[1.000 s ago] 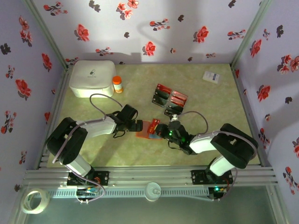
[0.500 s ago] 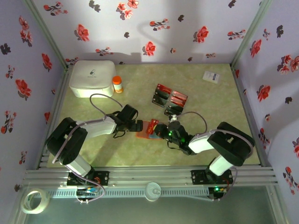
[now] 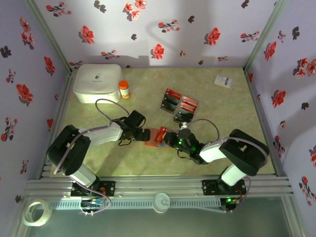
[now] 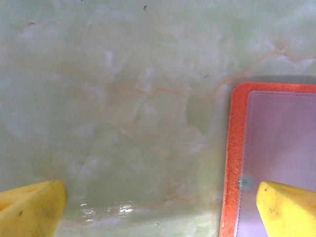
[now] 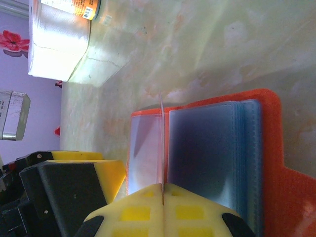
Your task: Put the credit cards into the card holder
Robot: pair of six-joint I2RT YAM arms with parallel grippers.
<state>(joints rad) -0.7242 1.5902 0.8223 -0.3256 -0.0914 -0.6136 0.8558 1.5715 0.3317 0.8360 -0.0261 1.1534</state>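
Your counter [image 3: 148, 84] looks almost as it did a second ago. The white box [image 3: 97, 82] sits in its far left corner, in the same place.

The right arm's elbow has edged slightly left and the left arm's slightly down; both grippers remain at the middle of the counter.

Your left gripper [image 3: 144, 134] has its fingers wide apart and holds nothing. In its wrist view [image 4: 158, 212] one yellow fingertip hangs over bare counter and the other over the holder's clear sleeve.

Your right gripper [image 3: 170, 137] is closed. Its wrist view [image 5: 163, 197] shows the fingers pinched on a thin sheet [image 5: 161, 143] that stands edge-on at the holder's fold. You cannot tell whether it is a sleeve or a card.

The card holder [image 3: 154, 137] lies open and flat between the two grippers, unmoved, its orange rim [image 4: 236, 148] around bluish sleeves [image 5: 207, 153].

The credit cards [image 3: 178, 104], red and black, stay clustered just beyond it.

The orange bottle [image 3: 124, 89] stands beside the box. The white slip [image 3: 223, 81] lies near the far right corner.
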